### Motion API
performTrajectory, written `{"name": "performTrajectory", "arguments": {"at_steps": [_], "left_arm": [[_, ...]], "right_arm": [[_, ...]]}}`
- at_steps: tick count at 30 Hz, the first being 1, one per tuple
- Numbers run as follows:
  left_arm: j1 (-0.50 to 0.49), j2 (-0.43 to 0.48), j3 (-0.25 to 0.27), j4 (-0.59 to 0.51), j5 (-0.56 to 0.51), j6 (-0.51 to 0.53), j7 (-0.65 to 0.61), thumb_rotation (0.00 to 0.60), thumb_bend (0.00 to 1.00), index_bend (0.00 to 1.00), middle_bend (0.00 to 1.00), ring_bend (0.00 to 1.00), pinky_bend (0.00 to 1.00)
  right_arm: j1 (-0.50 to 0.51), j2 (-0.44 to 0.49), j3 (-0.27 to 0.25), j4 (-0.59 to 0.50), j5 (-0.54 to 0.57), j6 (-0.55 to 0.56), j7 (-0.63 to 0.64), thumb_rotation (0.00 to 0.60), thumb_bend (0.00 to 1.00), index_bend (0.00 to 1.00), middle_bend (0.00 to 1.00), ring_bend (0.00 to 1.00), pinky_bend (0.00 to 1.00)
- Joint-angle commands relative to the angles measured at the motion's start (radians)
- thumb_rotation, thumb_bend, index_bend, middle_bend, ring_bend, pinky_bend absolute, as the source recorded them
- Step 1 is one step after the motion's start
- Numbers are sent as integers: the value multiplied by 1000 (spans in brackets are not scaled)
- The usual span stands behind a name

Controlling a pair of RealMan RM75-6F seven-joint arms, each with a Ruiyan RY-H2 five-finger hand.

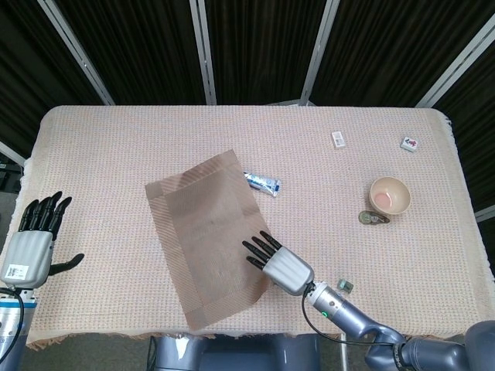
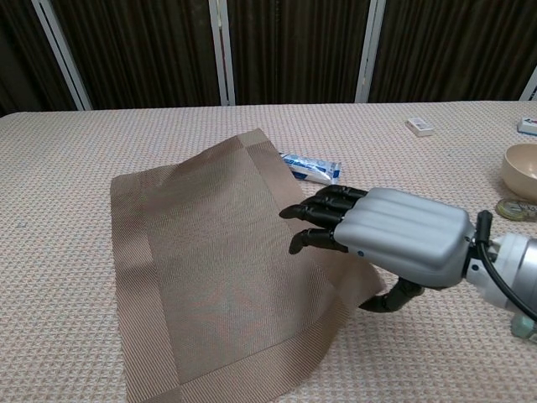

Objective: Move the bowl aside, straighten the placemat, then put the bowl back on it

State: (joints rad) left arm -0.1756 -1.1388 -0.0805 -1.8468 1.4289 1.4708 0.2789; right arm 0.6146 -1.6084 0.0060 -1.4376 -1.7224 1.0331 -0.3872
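The surface [image 1: 116,147] wears a beige woven cloth. On it lie a brown placemat [image 1: 205,232] set askew, a small blue-and-white tube [image 1: 262,183] at its far corner, and on the right a bowl [image 1: 389,195], a round metal piece [image 1: 373,219] beside it, and two small tiles [image 1: 338,139] [image 1: 411,143].

The right robot hand [image 2: 394,238] covers the near right corner of the brown woven placemat [image 2: 210,269], so whether it's gripped is unclear. Beige ceramic bowl [image 2: 522,170], far right, is cropped in chest view.
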Motion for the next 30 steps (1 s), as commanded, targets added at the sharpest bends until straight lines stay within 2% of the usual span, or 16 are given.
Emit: {"name": "performTrajectory", "arguments": {"at_steps": [1, 4, 9, 12, 17, 23, 26, 28, 30], "left_arm": [[0, 0, 0, 0, 2, 0, 1, 600, 0, 0, 0, 0, 0], [0, 0, 0, -1, 3, 0, 0, 600, 0, 0, 0, 0, 0], [1, -2, 0, 0, 2, -1, 2, 600, 0, 0, 0, 0, 0], [1, -3, 0, 1, 1, -2, 4, 600, 0, 0, 0, 0, 0], [1, -4, 0, 1, 1, -3, 6, 600, 0, 0, 0, 0, 0], [2, -6, 1, 2, 1, -3, 8, 600, 0, 0, 0, 0, 0], [2, -6, 2, 2, 0, -6, 8, 600, 0, 0, 0, 0, 0], [2, -6, 2, 1, 0, -6, 7, 600, 0, 0, 0, 0, 0], [3, -5, 2, 0, 2, -4, 5, 600, 0, 0, 0, 0, 0]], "right_arm": [[1, -1, -5, 5, 2, 1, 3, 600, 346, 289, 30, 0, 0], [1, -3, -11, 10, 6, 1, 17, 600, 378, 376, 50, 0, 0], [-1, -8, -20, 20, 3, 13, 43, 600, 384, 630, 110, 0, 0], [-4, -10, -27, 27, -3, 25, 67, 600, 386, 711, 136, 0, 0], [-9, -7, -41, 39, -27, 58, 93, 600, 389, 746, 157, 0, 0], [-24, 29, -71, 35, -68, 110, 127, 600, 390, 736, 171, 0, 0], [-34, 87, -100, 32, -114, 155, 131, 600, 390, 732, 180, 0, 0], [-39, 131, -119, 36, -145, 184, 131, 600, 390, 693, 190, 0, 0], [-42, 211, -148, 57, -204, 238, 141, 600, 389, 684, 200, 0, 0]]}}
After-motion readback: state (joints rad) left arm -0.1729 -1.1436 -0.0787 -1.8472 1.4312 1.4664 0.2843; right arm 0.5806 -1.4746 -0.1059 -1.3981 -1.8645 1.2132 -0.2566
